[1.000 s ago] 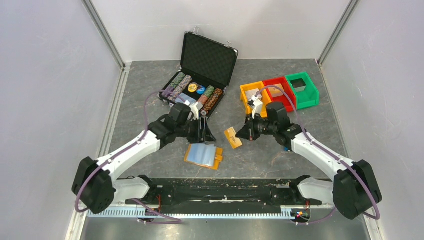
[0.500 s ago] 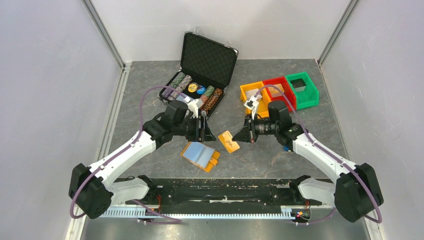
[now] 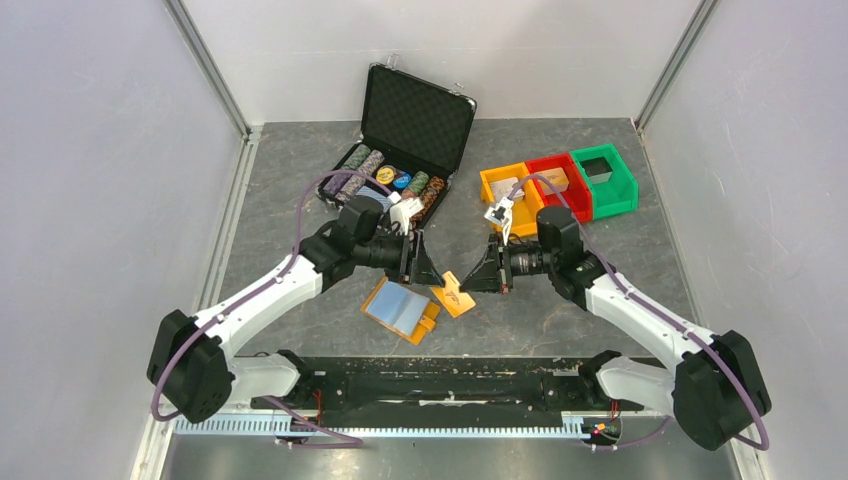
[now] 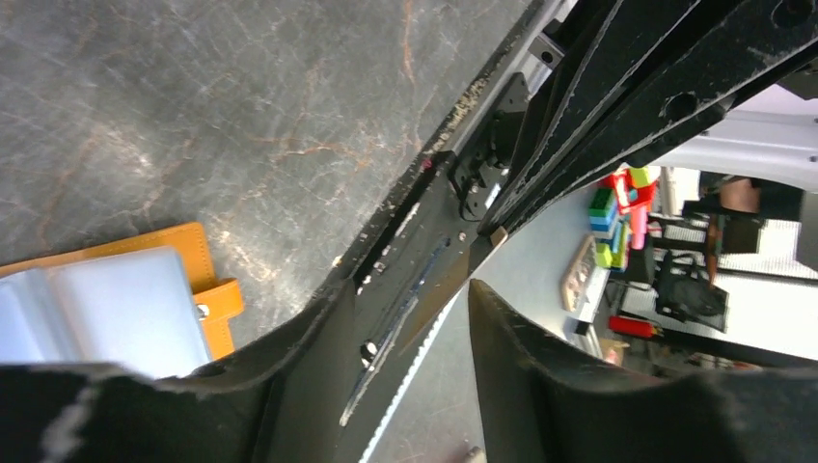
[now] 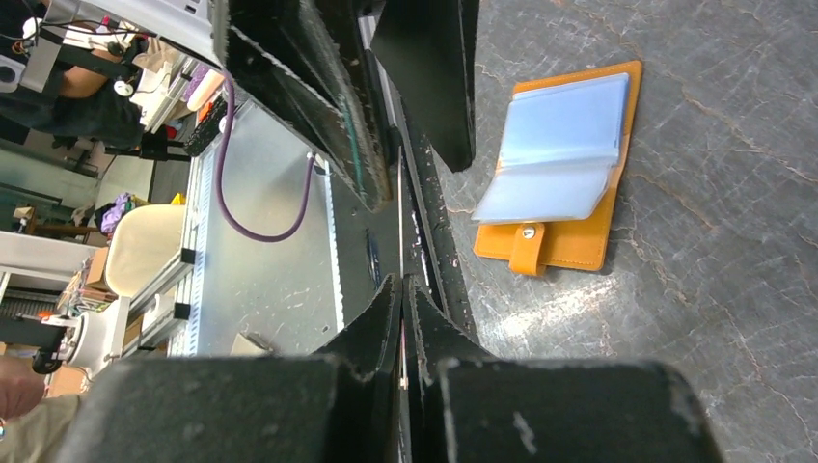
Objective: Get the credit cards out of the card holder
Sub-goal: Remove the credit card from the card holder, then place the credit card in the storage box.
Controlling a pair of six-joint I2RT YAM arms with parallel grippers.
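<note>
While your right gripper [image 3: 470, 284] clamps one credit card [image 3: 456, 296], its long axis points at the left gripper [image 3: 433, 273], whose parted jaws straddle the free end; the card holder [image 5: 579, 236] lies open on the table [image 3: 290, 170] just beside

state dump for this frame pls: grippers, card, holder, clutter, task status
left gripper: open, fingers either side of the card's free end, not closed on it
right gripper: shut on the card, holding it off the table
card: thin, edge-on in the right wrist view, between the two grippers
card holder: orange, lying open on the table, clear sleeves up, strap loose
clutter: open black chip case at back; orange, red and green bins at back right
task status: one card out; sleeve contents cannot be told
</note>
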